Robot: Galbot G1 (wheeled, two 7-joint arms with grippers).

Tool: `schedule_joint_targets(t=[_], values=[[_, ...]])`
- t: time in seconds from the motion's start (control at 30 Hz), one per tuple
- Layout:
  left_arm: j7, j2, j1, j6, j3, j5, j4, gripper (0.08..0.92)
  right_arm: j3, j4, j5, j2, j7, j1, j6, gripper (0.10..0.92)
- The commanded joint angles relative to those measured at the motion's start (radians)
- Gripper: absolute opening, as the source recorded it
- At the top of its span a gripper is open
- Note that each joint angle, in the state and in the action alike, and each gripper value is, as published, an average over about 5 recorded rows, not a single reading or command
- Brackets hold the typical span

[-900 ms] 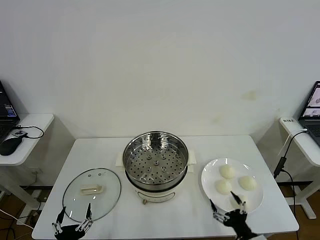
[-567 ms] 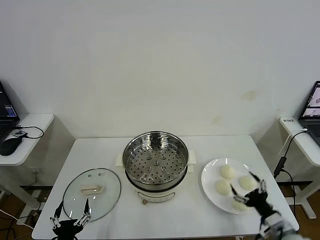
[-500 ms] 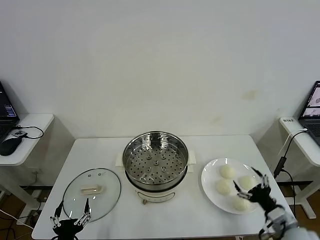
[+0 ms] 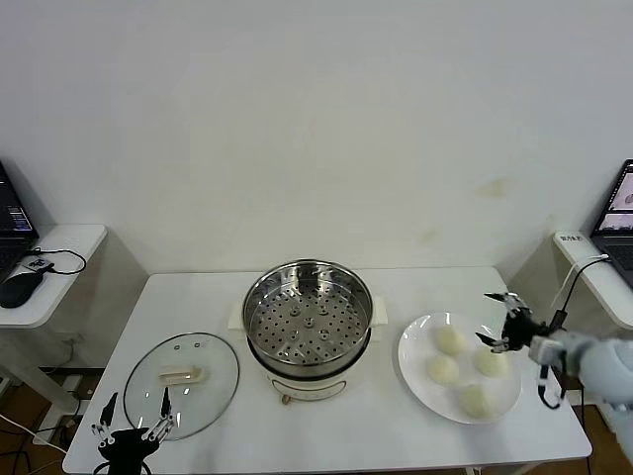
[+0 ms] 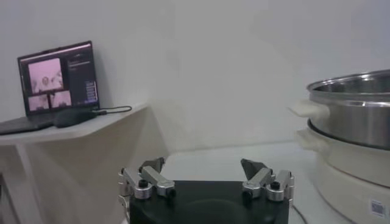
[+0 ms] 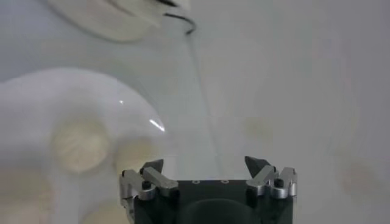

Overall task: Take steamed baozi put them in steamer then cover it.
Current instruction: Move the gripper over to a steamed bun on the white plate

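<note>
- The steamer [image 4: 309,327] stands open at the centre of the desk [image 4: 198,297], so a tool can come straight down into it.
- At 9 o'clock of the steamer, bare desk separates it from the cover [image 4: 182,383].
- At 3 o'clock, a narrow bare strip lies before the plate [image 4: 413,368].
- The right tool [image 4: 502,322], spread wide, hangs over the plate's 2 o'clock rim.
- The left tool [image 4: 130,427], also spread, hangs at the cover's 7 to 8 o'clock edge.

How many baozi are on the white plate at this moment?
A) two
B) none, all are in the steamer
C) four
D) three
C: four baozi lie on the plate, and the steamer shows only its bare perforated tray.
</note>
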Motion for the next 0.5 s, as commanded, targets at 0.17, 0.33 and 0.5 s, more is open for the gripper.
schedule_joint_targets(t=[0.17,0.33,0.5], values=[[-0.010,-0.007,0.005,0.003,-0.015,0.009,-0.013,0.823,-0.810,-0.212,0.057,-0.104,-0.234,0.710,-0.008,0.823],[-0.008,-0.011,0.008,0.001,-0.017,0.009,-0.019,0.823,-0.919,-0.267,0.058,-0.058,-0.220,0.762,-0.026,0.823],[-0.004,-0.013,0.008,0.000,-0.018,0.011,-0.021,0.823,-0.928,-0.308,0.059,-0.012,-0.209,0.749,-0.040,0.823]])
